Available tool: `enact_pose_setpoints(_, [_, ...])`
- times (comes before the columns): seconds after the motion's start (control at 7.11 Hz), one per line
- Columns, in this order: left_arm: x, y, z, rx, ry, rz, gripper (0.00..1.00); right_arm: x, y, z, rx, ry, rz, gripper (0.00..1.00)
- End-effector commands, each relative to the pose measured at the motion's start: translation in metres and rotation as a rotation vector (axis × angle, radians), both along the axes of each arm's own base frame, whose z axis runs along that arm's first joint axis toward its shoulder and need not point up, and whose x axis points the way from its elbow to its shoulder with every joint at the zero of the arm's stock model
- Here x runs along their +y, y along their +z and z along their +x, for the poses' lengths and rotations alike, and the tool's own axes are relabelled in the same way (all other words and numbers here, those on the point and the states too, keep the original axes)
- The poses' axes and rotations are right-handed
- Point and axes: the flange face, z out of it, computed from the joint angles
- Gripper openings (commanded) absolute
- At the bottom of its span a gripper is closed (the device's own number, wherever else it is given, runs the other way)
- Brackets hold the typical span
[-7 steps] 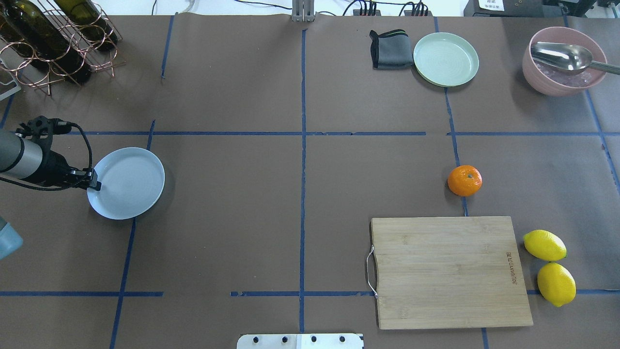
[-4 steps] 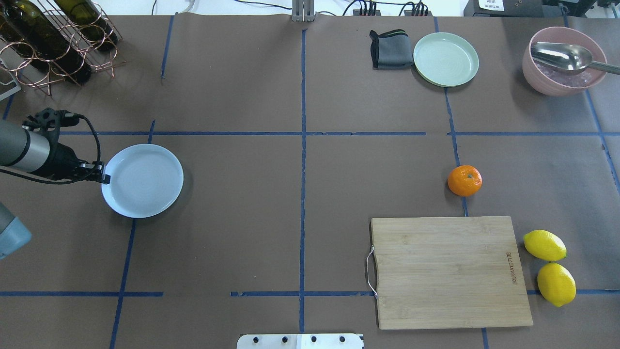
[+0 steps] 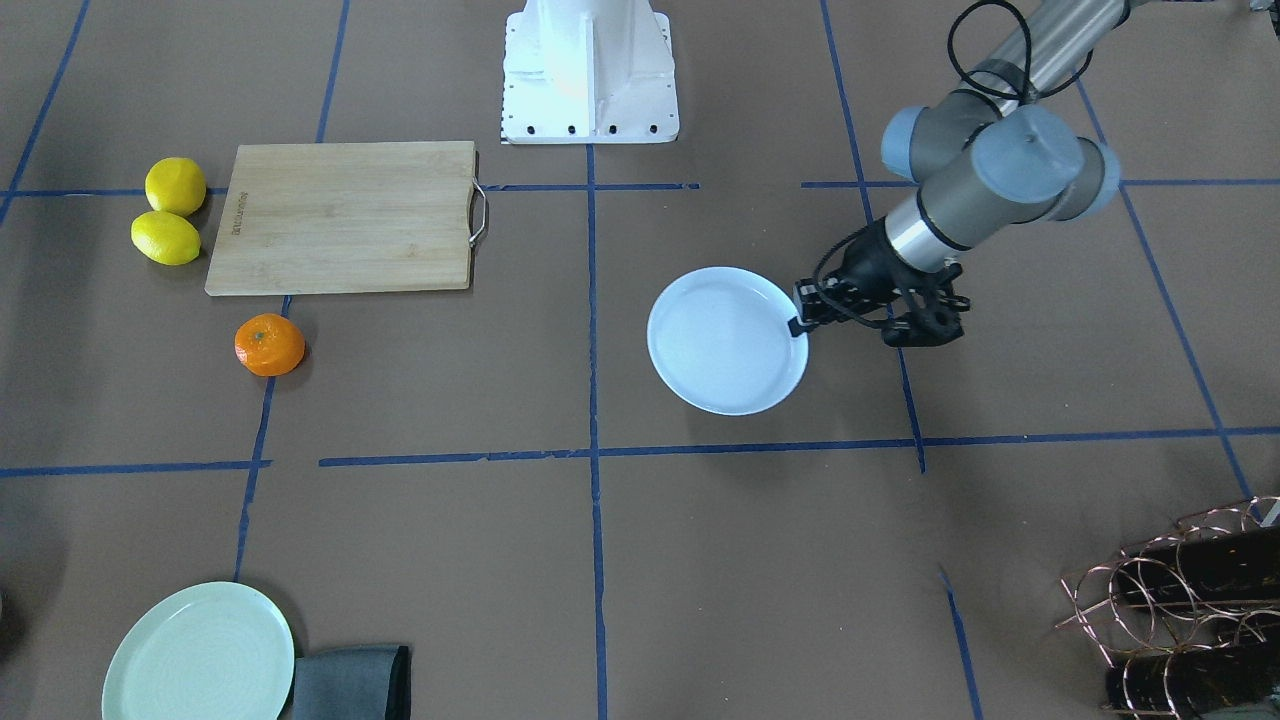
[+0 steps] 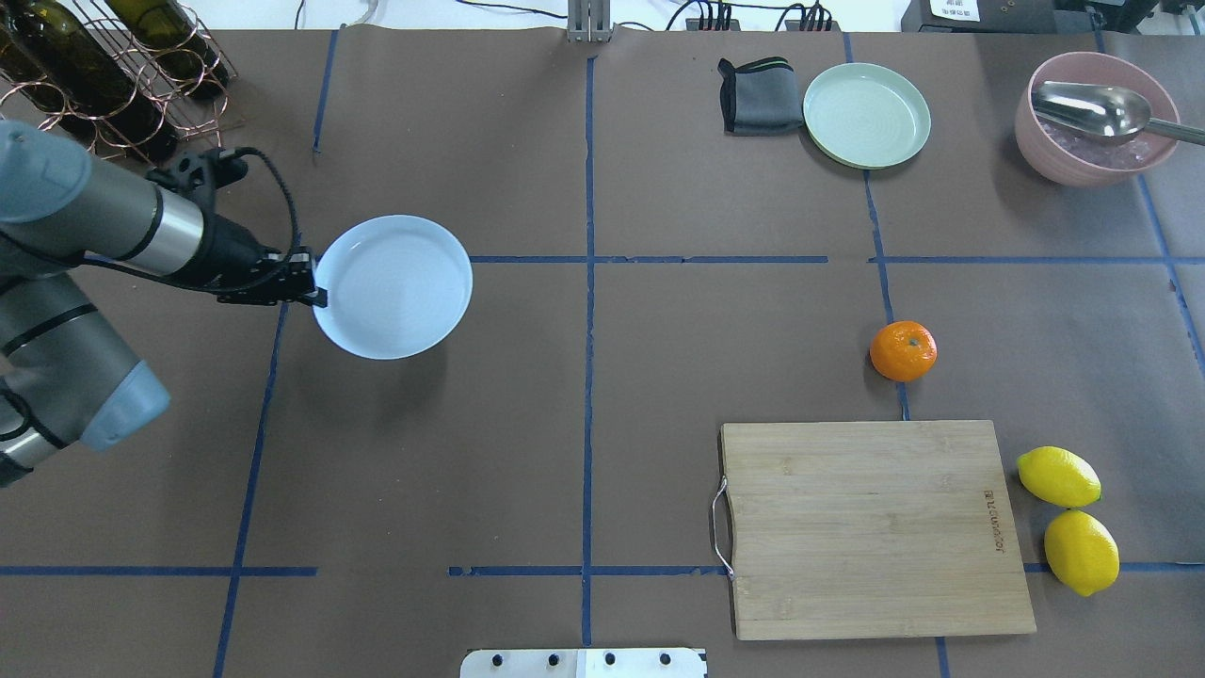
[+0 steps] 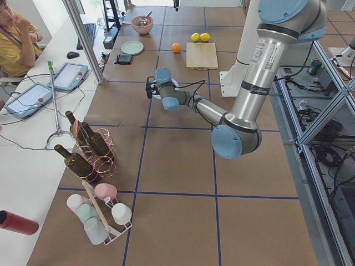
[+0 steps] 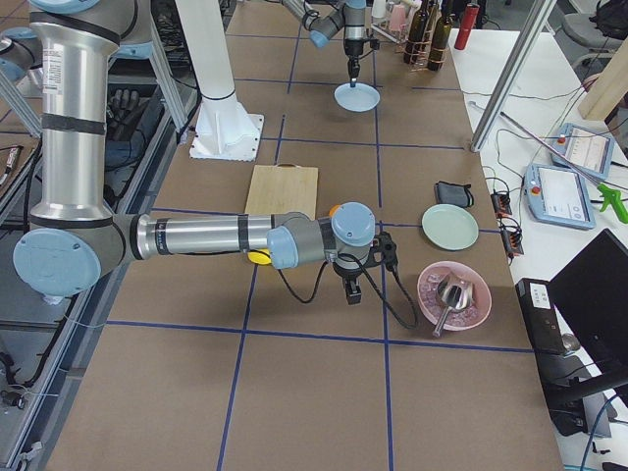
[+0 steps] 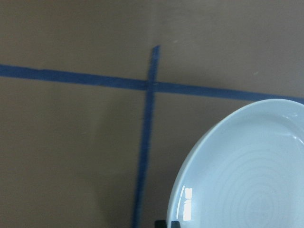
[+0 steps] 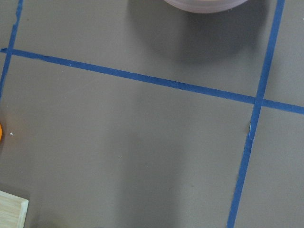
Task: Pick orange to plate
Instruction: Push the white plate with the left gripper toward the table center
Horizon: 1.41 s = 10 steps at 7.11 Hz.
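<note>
The orange lies on the table right of centre, just beyond the cutting board, also seen in the front view. My left gripper is shut on the near-left rim of the pale bluish plate, which hangs above the table and casts a shadow below. The plate fills the lower right of the left wrist view. My right gripper shows only in the right side view, hanging between the orange and the pink bowl; it is open.
A bamboo cutting board lies near the front right, with two lemons beside it. A green plate, a grey cloth and a pink bowl with a spoon stand at the back right. A wine rack stands back left.
The left gripper has carried the plate to the right and farther from the robot, up off the table. The orange has not moved.
</note>
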Motion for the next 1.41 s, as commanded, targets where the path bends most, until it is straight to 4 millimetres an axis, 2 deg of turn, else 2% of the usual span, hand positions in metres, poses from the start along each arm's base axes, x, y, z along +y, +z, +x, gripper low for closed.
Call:
enact_pose_setpoints(0.0, [0.027, -0.051, 0.086, 0.015, -0.025, -0.026, 0.0, 0.0, 0.0, -0.006, -0.012, -0.014, 0.018, 1.0])
enact_pose_setpoints(0.14, [0.044, -0.045, 0.105, -0.002, -0.019, -0.019, 0.0, 0.0, -0.003, -0.017, -0.014, -0.037, 0.038, 1.0])
enact_pose_setpoints(0.28, [0.049, -0.044, 0.112, -0.009, -0.036, -0.007, 0.0, 0.0, -0.005, -0.02, -0.016, -0.042, 0.046, 1.0])
enact_pose_setpoints(0.7, [0.054, -0.041, 0.118, -0.015, -0.028, -0.008, 0.0, 0.005, 0.003, -0.02, -0.009, -0.047, 0.036, 1.0])
enact_pose_setpoints(0.98, [0.056, -0.042, 0.12, -0.013, -0.023, -0.007, 0.0, 0.0, -0.005, -0.022, -0.019, -0.042, 0.038, 1.0])
enact_pose_setpoints(1.12, [0.056, -0.041, 0.12, -0.015, -0.022, -0.003, 0.45, 0.0, -0.011, -0.023, -0.022, -0.038, 0.043, 1.0])
enact_pose_setpoints(1.27, [0.057, -0.042, 0.118, -0.01, -0.021, 0.003, 0.65, 0.0, -0.016, -0.033, -0.038, -0.005, -0.027, 1.0])
